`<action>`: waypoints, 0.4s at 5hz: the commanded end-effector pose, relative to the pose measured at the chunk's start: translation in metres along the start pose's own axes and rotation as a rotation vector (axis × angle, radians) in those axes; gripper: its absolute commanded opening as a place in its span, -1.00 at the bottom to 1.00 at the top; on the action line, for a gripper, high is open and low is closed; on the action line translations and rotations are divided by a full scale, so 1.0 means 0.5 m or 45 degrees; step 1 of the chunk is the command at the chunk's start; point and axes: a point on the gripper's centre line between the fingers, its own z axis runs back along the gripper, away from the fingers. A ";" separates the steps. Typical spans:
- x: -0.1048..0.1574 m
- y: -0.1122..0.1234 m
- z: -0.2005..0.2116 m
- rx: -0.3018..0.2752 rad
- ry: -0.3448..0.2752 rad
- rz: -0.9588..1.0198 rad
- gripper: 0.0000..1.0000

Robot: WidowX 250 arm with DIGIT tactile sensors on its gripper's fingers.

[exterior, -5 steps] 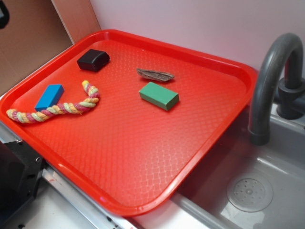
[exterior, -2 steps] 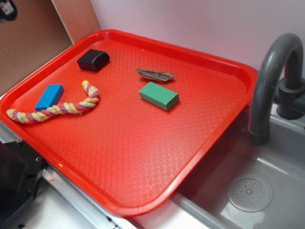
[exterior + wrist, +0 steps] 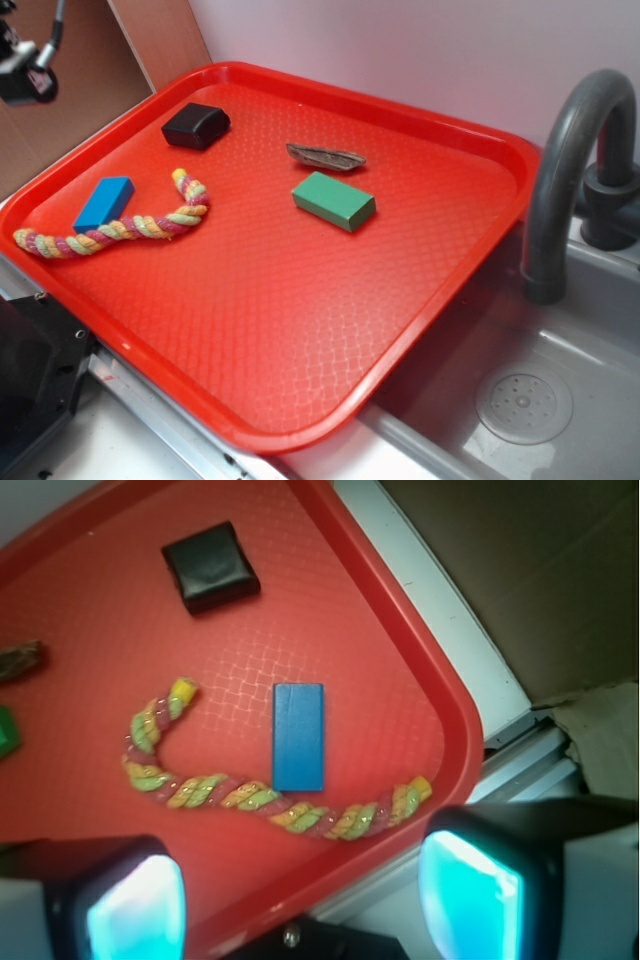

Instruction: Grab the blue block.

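My pincer (image 3: 300,900) hangs high above the red tray (image 3: 420,660), fingers (image 3: 130,905) spread wide and holding nothing. In the wrist view the blue block (image 3: 298,736) lies flat just past centre toward 12 o'clock, its near end touching the braided rope (image 3: 250,795). The black rounded block (image 3: 211,566) sits at 11 o'clock, well apart from it.

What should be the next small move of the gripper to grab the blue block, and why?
Probably a descent straight toward the blue block. The gripper is open and high above the red tray, touching nothing. The block sits centred between the fingers, with the rope curled against it, so a careful approach seems wise.
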 end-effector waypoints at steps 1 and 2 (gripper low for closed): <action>0.018 0.009 -0.071 -0.027 -0.009 0.056 1.00; 0.048 0.003 -0.134 -0.023 0.051 0.023 1.00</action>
